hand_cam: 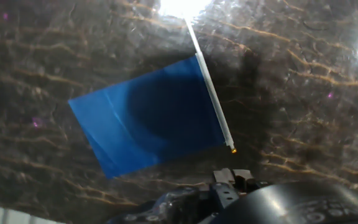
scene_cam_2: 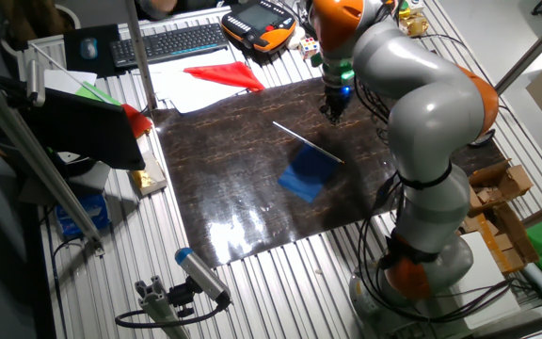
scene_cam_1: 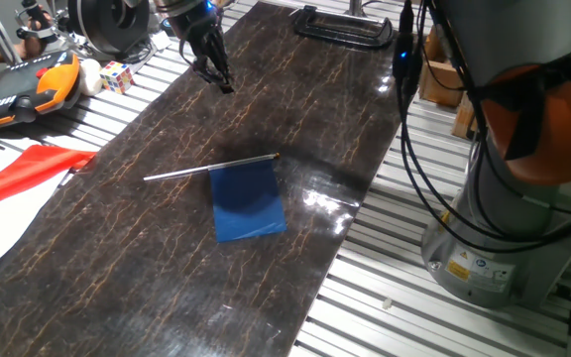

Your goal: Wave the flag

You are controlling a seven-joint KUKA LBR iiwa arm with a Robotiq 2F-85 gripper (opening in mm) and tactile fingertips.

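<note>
I'm seeing the flag [scene_cam_1: 247, 198] lying flat on the dark mat [scene_cam_1: 117, 268], its blue sheet spread out and its stick [hand_cam: 210, 87] resting along one edge, nothing touching it. I'm holding the gripper [scene_cam_1: 218, 77] above the mat, well apart from the flag, fingers pointing down and empty; the jaws are nearly shut.
</note>
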